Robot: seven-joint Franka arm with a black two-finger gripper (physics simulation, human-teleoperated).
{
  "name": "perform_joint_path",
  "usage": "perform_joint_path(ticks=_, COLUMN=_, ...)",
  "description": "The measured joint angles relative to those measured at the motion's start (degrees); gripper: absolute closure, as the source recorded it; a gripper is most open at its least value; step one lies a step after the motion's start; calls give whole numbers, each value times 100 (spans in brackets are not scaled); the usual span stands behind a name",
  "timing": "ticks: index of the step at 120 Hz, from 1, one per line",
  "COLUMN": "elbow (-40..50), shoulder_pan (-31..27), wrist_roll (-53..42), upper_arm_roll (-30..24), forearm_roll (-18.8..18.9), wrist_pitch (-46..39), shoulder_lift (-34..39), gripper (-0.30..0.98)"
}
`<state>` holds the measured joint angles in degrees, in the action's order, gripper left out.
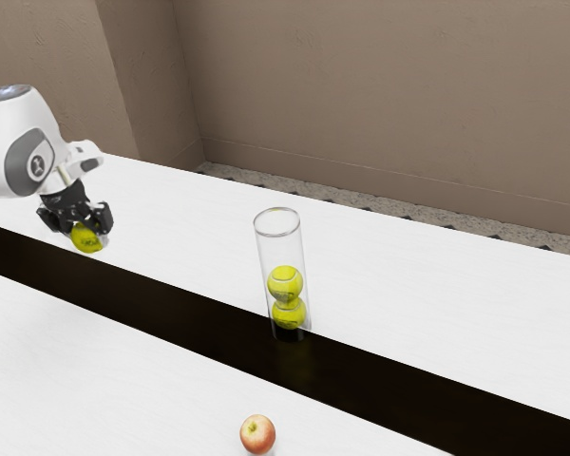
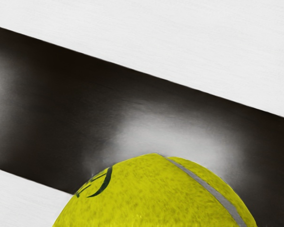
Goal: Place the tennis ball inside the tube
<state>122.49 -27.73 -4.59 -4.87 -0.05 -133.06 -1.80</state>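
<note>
At the exterior view's left, my gripper (image 1: 86, 230) is shut on a yellow-green tennis ball (image 1: 87, 241), which hangs from the fingers above the table. The same ball (image 2: 156, 198) looms large at the wrist view's lower edge, with a grey seam and dark lettering, over the dark strip. A clear upright tube (image 1: 282, 249) with an open top stands well toward the exterior view's right of my gripper. Inside it, two tennis balls are stacked, an upper ball (image 1: 285, 283) resting on a lower ball (image 1: 289, 314).
The white table (image 1: 408, 285) has a long black strip (image 1: 171, 311) running across it, and the tube's foot is on this strip. A red-yellow apple (image 1: 257, 434) lies at the exterior view's lower edge. Behind the table rises a brown wall (image 1: 380, 85).
</note>
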Motion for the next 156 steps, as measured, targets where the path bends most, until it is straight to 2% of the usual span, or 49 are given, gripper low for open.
perform_joint_path(ticks=26, elbow=3, shoulder_pan=733, wrist_roll=189, upper_arm_roll=-345, forearm_roll=-155, wrist_pitch=283, shoulder_lift=735, gripper=50)
perform_joint_path(ticks=49, elbow=-536, shoulder_pan=1155, wrist_roll=384, upper_arm_roll=-657, forearm_roll=-208, wrist_pitch=674, shoulder_lift=808, gripper=45)
perform_joint_path(ticks=61, elbow=-1007, shoulder_pan=1482, wrist_roll=483, upper_arm_roll=-677, forearm_roll=-161, wrist_pitch=959, shoulder_lift=603, gripper=44)
perform_joint_path(ticks=100, elbow=-2337, shoulder_pan=3041, wrist_roll=1015, upper_arm_roll=-468, forearm_roll=420, wrist_pitch=1989, shoulder_lift=-231, gripper=42)
perform_joint_path(ticks=118, elbow=-2747, shoulder_pan=3058, wrist_roll=1228, upper_arm_roll=-457, forearm_roll=607, wrist_pitch=2146, shoulder_lift=-662, gripper=40)
perform_joint_path(ticks=141, elbow=-2962, shoulder_pan=3264, wrist_roll=1430, upper_arm_roll=-460, forearm_roll=672, wrist_pitch=2209, shoulder_lift=-905, gripper=40)
perform_joint_path(ticks=156, elbow=-3104, shoulder_pan=3403, wrist_roll=1526, upper_arm_roll=-461, forearm_roll=672, wrist_pitch=2235, shoulder_lift=-1014, gripper=33)
